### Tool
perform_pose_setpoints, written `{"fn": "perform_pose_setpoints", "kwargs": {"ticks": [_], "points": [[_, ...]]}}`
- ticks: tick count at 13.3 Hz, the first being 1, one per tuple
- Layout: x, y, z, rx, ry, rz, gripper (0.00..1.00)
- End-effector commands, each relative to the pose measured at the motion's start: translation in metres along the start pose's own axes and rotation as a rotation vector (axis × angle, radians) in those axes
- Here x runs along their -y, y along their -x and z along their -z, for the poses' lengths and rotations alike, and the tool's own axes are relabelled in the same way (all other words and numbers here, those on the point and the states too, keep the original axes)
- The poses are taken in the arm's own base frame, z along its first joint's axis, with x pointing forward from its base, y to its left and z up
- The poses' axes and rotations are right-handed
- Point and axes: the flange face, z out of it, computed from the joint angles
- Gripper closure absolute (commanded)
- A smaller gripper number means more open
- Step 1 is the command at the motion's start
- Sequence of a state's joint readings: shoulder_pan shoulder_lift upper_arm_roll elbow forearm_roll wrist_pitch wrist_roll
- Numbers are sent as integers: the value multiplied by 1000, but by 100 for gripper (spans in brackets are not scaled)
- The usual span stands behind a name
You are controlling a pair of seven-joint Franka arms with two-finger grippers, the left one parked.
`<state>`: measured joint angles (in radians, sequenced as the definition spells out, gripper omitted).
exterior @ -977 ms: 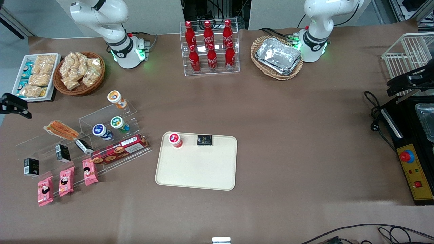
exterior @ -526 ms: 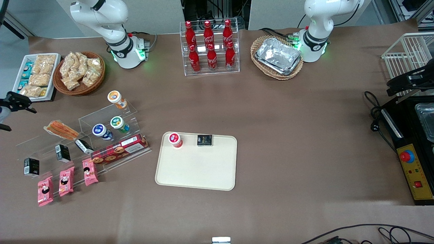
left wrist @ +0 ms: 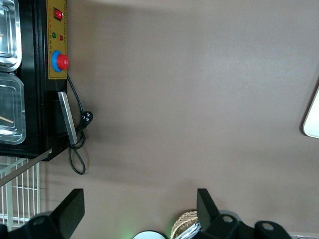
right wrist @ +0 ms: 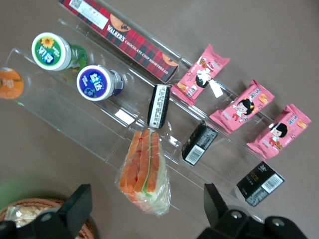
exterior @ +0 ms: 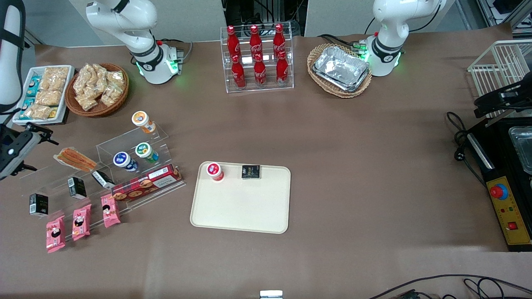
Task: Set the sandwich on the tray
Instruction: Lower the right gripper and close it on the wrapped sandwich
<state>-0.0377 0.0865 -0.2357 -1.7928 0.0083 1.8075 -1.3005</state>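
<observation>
My gripper (right wrist: 144, 211), fingers spread, hovers above the clear-wrapped orange-and-white sandwich wedge (right wrist: 143, 171) on the clear acrylic shelf (right wrist: 89, 130). I see the flat cream-beige plastic tray (exterior: 241, 205) well apart.

— Noticed anything at the table's edge farthest from the camera?

— Counted six red cola bottles (exterior: 258, 58), upright in a clear rack. Found a wicker basket (exterior: 318, 54) near them, toward the parked arm's end, stacked with silver foil trays (exterior: 341, 67).

— And toward the working arm's end?

— Spotted a second basket of snack bags (exterior: 97, 89), just beside a white tray of packets (exterior: 41, 93). Nearer the camera, made out a clear stepped stand (exterior: 162, 133) with three capped cups lying on it: orange cup (exterior: 142, 120), green cup (exterior: 145, 151), blue cup (exterior: 124, 160). Saw a long dark red biscuit box (exterior: 146, 182) on a lower step. Counted three small black boxes (exterior: 77, 187) in a row, and three pink snack packs (exterior: 81, 222) lined up nearest the camera.
</observation>
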Motion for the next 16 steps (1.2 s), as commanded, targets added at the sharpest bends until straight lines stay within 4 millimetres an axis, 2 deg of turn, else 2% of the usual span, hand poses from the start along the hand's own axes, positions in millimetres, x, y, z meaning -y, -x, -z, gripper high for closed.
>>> {"fn": "perform_pose_setpoints", "kwargs": {"ticks": [1, 3, 5, 9, 16], "points": [[23, 22, -16, -45, 38, 59, 0], [28, 33, -29, -57, 64, 91, 0], [24, 42, -34, -58, 75, 102, 0], [35, 46, -55, -64, 75, 103, 0], [39, 48, -89, -71, 131, 97, 0]]}}
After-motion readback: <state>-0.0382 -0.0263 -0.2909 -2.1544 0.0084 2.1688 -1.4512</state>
